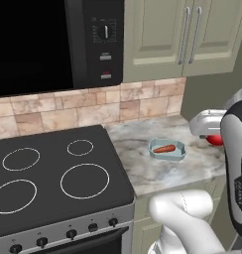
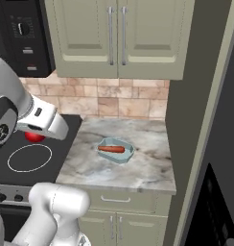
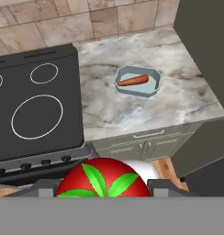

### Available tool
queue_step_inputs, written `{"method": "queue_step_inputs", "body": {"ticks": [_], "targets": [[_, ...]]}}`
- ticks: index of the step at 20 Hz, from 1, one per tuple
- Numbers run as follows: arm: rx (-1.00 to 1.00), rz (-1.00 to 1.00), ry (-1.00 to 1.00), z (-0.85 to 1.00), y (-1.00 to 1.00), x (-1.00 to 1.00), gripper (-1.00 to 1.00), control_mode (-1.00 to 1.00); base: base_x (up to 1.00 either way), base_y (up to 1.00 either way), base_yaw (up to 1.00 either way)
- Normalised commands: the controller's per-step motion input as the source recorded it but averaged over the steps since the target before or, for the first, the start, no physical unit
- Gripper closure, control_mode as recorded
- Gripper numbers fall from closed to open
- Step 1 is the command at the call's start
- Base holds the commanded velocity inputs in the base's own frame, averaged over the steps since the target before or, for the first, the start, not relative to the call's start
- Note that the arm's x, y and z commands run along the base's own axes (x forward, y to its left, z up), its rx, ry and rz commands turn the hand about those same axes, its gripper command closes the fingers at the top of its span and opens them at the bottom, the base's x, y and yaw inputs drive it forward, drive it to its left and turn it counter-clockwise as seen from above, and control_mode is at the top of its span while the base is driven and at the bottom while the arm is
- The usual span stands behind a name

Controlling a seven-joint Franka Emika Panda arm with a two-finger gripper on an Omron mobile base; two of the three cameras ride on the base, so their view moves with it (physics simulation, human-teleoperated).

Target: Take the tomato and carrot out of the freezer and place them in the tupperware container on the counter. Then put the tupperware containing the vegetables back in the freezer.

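Your gripper [image 3: 103, 190] is clamped on the tomato [image 3: 103, 180]: in the hand view the red ball with its green leaves sits right between the two dark finger tips [image 3: 46, 187], one on each side, so treat it as held. In the left base view the tomato [image 1: 215, 140] peeks out red under the white hand, off past the right end of the counter [image 1: 143, 168]; in the right base view it hangs over the black stovetop [image 2: 23, 158] side instead, so depth is hard to call, but either way you're up in the air and well apart from the drop spot. What matters: the tupperware container [image 3: 137, 81] lies ahead of the fingers and a bit right in the hand view, on the counter roughly mid-depth, about midway between the right end by the freezer [image 3: 205, 41] wall and the stovetop edge. The carrot [image 3: 133, 81] is already in it, lying flat, long axis running roughly along the tray's longer span, slightly tilted, across the middle. So my read is there's free room for the tomato in the front half of the tray, on the near side of the carrot. You need to carry forward and down toward it before letting go; drop too far back and it likely lands on the carrot and rolls. One arm only, no choice there.
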Motion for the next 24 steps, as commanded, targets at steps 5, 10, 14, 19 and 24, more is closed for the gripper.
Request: {"method": "queue_step_inputs", "body": {"ticks": [5,10,14,19,24], "targets": [[0.0,0.0,0.02,-0.61,-0.65,0.39,1.0,-1.0,0.0,0.0,0.0],[0.0,-0.01,0.01,-0.64,-0.46,0.81,1.0,-1.0,0.0,0.0,0.0],[0.0,-0.03,0.04,-0.65,-0.15,1.0,1.0,-1.0,0.0,0.0,0.0],[0.0,-0.04,0.12,-0.69,-0.03,1.0,1.0,-1.0,0.0,0.0,0.0],[0.0,-0.03,0.13,-0.62,-0.03,0.99,1.0,-1.0,0.0,0.0,0.0]]}}
